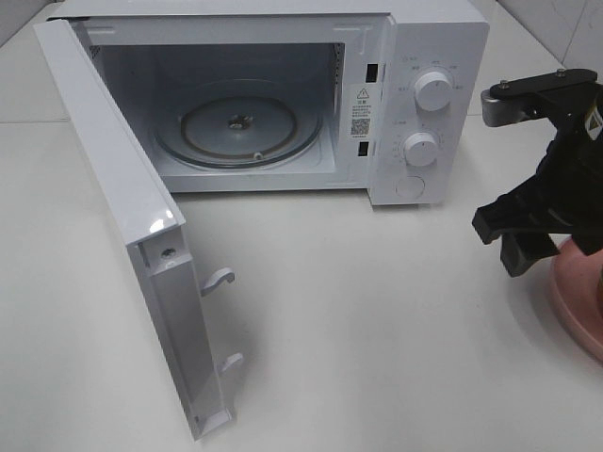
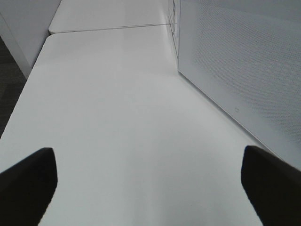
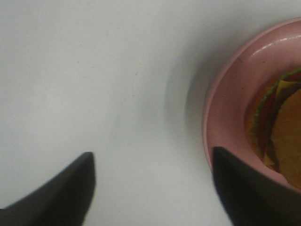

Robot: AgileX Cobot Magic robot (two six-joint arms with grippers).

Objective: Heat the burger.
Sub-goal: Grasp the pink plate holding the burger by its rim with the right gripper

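Note:
The burger lies on a pink plate; only its green and dark layers and part of the bun show at the edge of the right wrist view. My right gripper hangs open well above the table beside the plate, with one finger over the plate's rim and nothing between the fingers. In the exterior view the right gripper hangs over the pink plate at the far right, and the arm hides the burger. My left gripper is open over bare table, empty.
A white microwave stands at the back, its door swung wide open to the left and its glass turntable bare. The door's outer face is beside the left gripper. White tabletop lies in front.

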